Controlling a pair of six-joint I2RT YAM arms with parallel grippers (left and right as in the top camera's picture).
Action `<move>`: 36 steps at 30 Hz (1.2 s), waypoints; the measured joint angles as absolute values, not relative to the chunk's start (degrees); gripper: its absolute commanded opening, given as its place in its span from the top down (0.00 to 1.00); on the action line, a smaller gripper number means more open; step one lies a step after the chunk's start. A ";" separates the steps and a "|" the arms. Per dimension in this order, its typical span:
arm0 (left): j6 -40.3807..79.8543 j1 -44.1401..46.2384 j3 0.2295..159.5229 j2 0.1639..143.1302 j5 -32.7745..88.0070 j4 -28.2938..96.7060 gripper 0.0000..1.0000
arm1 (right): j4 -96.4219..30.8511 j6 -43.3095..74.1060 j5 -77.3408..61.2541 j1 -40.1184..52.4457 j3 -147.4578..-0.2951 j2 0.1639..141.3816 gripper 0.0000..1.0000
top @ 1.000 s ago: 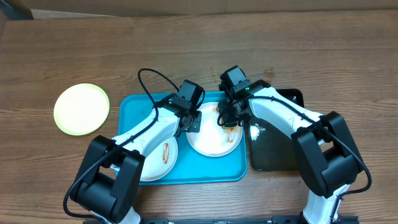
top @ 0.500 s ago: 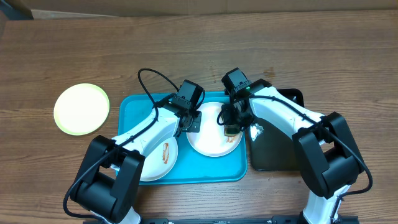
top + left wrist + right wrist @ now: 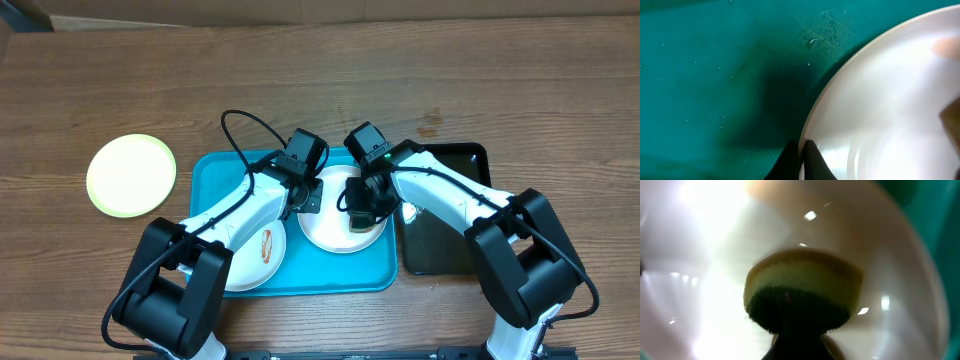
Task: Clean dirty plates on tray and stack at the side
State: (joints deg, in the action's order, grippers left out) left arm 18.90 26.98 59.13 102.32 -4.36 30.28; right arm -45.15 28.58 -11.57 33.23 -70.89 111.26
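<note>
Plates: three in view. The yellow-green plate sits on the bare tabletop, well left of the turquoise tray. No smears show on it, so it reads as cleaned and set aside.

Two white plates are on the tray. The middle white plate, on the tray's right half, is the one being worked.
- The left gripper is pinched shut on this plate's left rim. The left wrist view shows dark fingertips either side of the edge, likely steadying it.
- The right gripper is clamped shut on a sponge, yellow foam with a dark scouring face.
- The sponge is over the inside of the plate, but the right wrist view is blurred, so I can't tell whether it touches.
- The gripper covers the spot under it, so I can't tell whether any smear remains there.

The second white plate is at the near-left of the tray, partly under the left arm. A reddish-brown smear on it looks untouched.

The black tray lies just right of the turquoise one.

Progress, as a judgement:
- One plate is done.
- The second is mid-scrub.
- The third is not started.
- Left to do: finish the wipe, move the middle plate left onto the yellow-green one, clean the smeared plate, and stack it too.
</note>
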 measured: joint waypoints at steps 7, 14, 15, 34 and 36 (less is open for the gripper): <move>19.11 26.98 59.13 102.32 -4.12 30.00 0.96 | -44.36 29.74 -21.52 29.56 -71.09 111.26 0.96; 19.33 26.96 59.13 102.32 -4.10 29.98 0.96 | -42.28 29.80 -33.78 22.65 -72.05 108.92 0.96; 19.33 26.96 59.13 102.32 -4.12 29.98 0.96 | -42.26 29.65 -34.68 22.11 -72.10 108.51 0.96; 19.33 26.96 59.13 102.32 -4.12 29.74 0.96 | -63.92 24.84 -8.45 14.35 -70.15 98.94 0.96; 19.33 26.96 59.13 102.32 -4.12 29.74 0.96 | -60.86 24.82 -5.82 14.35 -67.68 98.94 0.96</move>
